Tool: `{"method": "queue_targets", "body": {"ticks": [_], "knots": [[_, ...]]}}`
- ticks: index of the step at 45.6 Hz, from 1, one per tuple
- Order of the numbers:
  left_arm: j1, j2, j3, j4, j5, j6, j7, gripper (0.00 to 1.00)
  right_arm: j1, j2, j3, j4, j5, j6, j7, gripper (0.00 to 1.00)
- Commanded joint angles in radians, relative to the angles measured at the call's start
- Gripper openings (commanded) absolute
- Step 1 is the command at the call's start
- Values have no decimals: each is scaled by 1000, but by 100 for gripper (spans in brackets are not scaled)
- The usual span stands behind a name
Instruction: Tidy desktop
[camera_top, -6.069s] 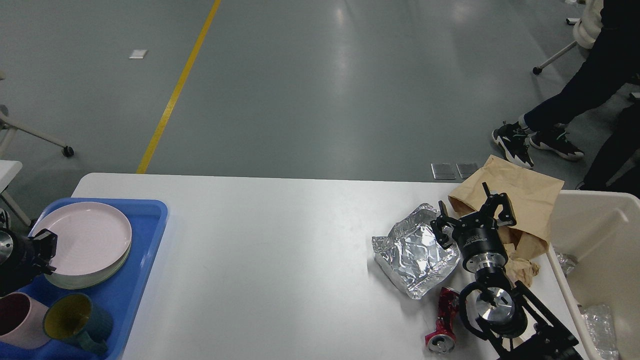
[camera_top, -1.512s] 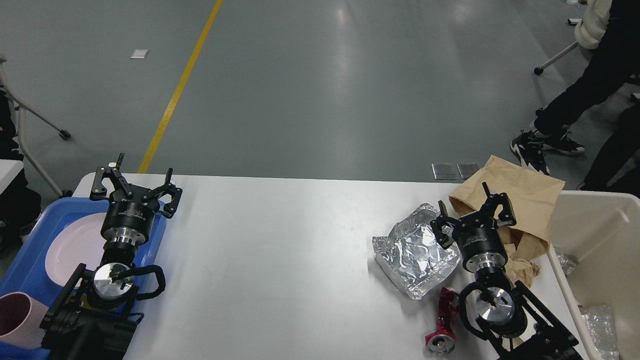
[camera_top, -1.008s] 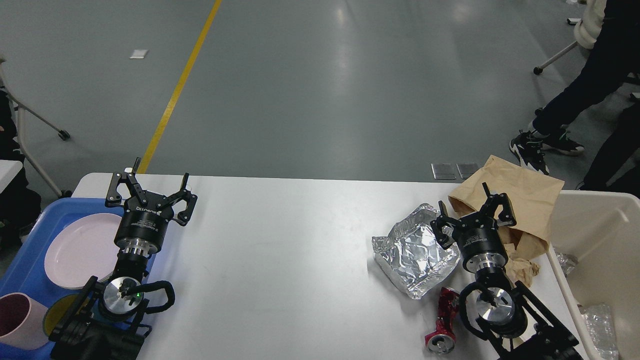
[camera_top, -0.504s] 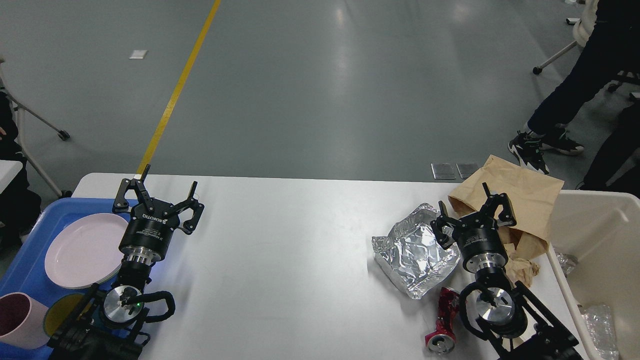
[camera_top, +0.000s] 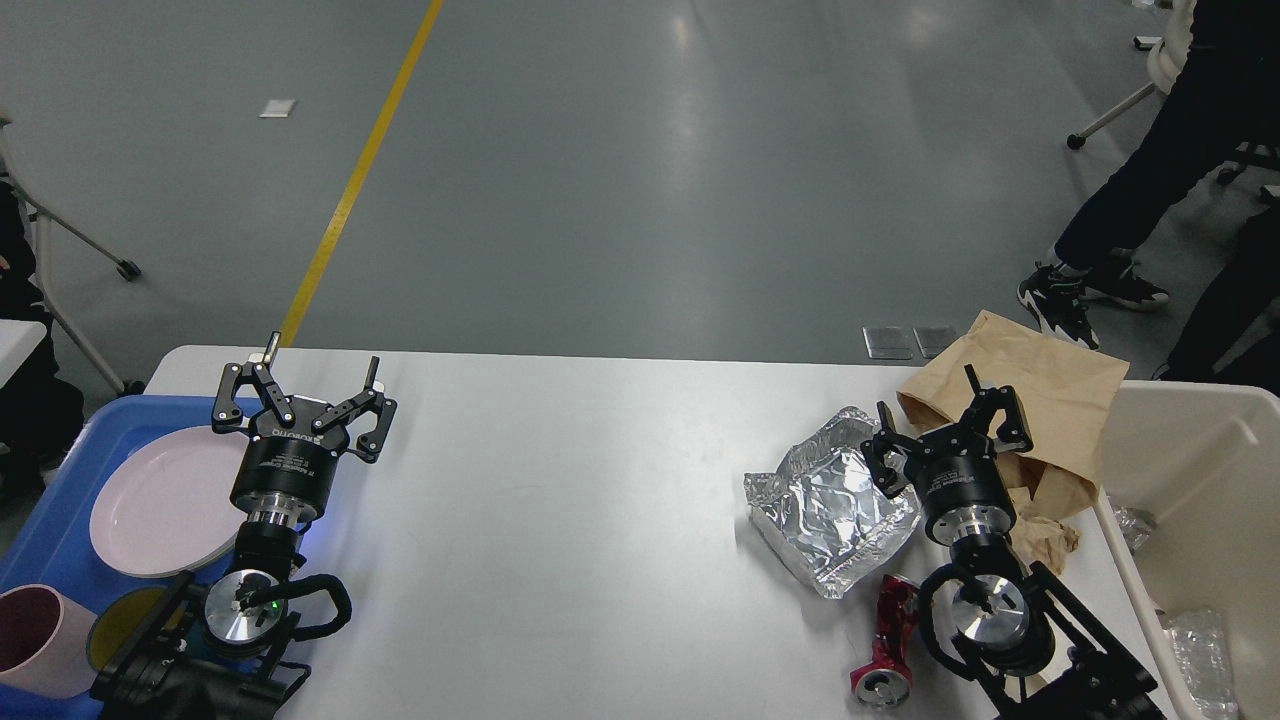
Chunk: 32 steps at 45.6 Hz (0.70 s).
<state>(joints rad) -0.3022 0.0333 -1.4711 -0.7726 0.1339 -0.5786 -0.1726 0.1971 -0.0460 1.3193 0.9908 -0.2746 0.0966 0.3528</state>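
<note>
- The desktop (camera_top: 580, 500) spreads white across the lower half of our head view, its far edge meeting the grey floor (camera_top: 640, 180) toward 12 o'clock.
- Our left gripper (camera_top: 305, 385) hovers over the desktop's corner at 9 o'clock, its two fingers spread wide apart with nothing between them.
- Just beside it, toward 9 o'clock, the blue tray (camera_top: 40, 530) holds a pale pink plate (camera_top: 160, 500); our left arm covers part of the plate's edge at 3 o'clock.
- At 7 o'clock of the plate sit a pink cup (camera_top: 30, 640) and a cup with a yellow inside (camera_top: 125, 625), the latter partly hidden by our arm.
- Our right gripper (camera_top: 945, 415) is also spread wide and holds nothing; it stands over the spot where the foil container meets the paper bag.
- The crumpled foil container (camera_top: 825, 505) lies on the desktop at 9 o'clock of the right gripper.
- The brown paper bag (camera_top: 1040, 385) lies at 2 o'clock of that gripper, reaching past the desktop's far edge, with crumpled brown paper (camera_top: 1045, 540) at its 6 o'clock end.
- A crushed red can (camera_top: 890, 645) lies at 6 o'clock of the foil, touching our right arm's wrist as seen from here.
- The beige bin (camera_top: 1210, 440) stands at the desktop's 3 o'clock side, with clear plastic scraps (camera_top: 1195, 645) inside.
- A person's legs and dark sneakers (camera_top: 1085, 290) stand on the floor at 2 o'clock.
</note>
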Motion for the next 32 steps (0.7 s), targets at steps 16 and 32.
{"method": "queue_targets", "body": {"ticks": [16, 32], "knots": [[0, 0, 2, 1, 0, -1, 1, 97, -1, 0, 1, 0, 0, 0, 0, 100], [0, 0, 2, 1, 0, -1, 1, 97, -1, 0, 0, 0, 0, 0, 0, 100]]}}
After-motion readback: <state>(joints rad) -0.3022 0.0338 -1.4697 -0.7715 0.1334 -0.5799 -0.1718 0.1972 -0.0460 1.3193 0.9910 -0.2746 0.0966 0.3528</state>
